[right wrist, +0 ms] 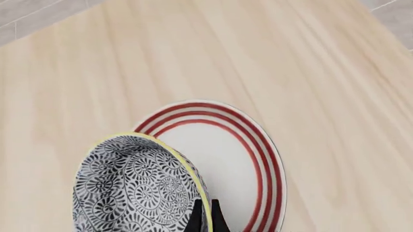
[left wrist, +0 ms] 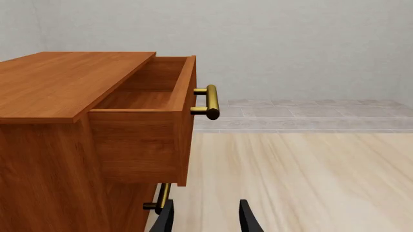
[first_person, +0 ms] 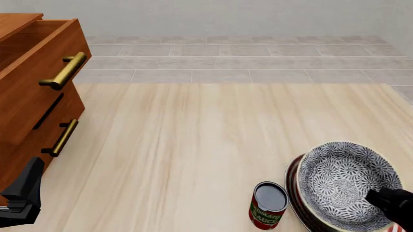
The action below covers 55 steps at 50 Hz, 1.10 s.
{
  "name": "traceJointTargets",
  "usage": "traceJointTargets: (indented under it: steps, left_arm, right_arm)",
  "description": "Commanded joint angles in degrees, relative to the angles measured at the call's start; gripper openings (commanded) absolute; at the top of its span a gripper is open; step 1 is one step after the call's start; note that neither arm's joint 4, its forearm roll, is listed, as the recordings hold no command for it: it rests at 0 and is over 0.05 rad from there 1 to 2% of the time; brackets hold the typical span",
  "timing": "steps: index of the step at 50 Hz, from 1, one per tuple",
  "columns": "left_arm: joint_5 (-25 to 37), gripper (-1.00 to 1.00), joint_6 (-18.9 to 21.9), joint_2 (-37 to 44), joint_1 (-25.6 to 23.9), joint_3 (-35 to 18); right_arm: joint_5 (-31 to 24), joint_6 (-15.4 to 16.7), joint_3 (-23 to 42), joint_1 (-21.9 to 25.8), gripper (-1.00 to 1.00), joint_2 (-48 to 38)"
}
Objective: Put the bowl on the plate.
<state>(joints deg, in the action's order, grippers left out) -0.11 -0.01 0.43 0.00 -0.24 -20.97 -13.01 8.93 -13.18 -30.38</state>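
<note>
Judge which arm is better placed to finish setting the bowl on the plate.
Right. The right gripper pinches the rim of the bowl directly over the plate. The left gripper is open near the wooden drawer cabinet, far across the table.

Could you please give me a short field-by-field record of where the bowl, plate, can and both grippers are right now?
bowl: over the plate, tilted, rim pinched by the right gripper
plate: flat on the table, partly under the bowl
can: upright, left of the plate
left gripper: open, holding nothing, near the cabinet
top drawer: pulled open
</note>
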Motion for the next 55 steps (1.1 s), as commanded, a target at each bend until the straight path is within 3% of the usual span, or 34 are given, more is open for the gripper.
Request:
traceJointTargets:
  steps: [1, 39, 55]
  left_arm:
    - [0.00, 1.00, 0.00, -0.01, -0.01, 0.00]
    - [0.00, 1.00, 0.01, 0.00, 0.00, 0.00]
    - [0.00, 1.00, 0.01, -0.01, -0.01, 0.00]
  right_arm:
    - [3.09, -0.92, -2.28, -0.88, -1.00, -1.35]
    - [10.53, -1.25, -5.60, -1.99, -1.00, -6.60]
    - [11.29, -1.10, -6.40, -2.33, -1.00, -6.95]
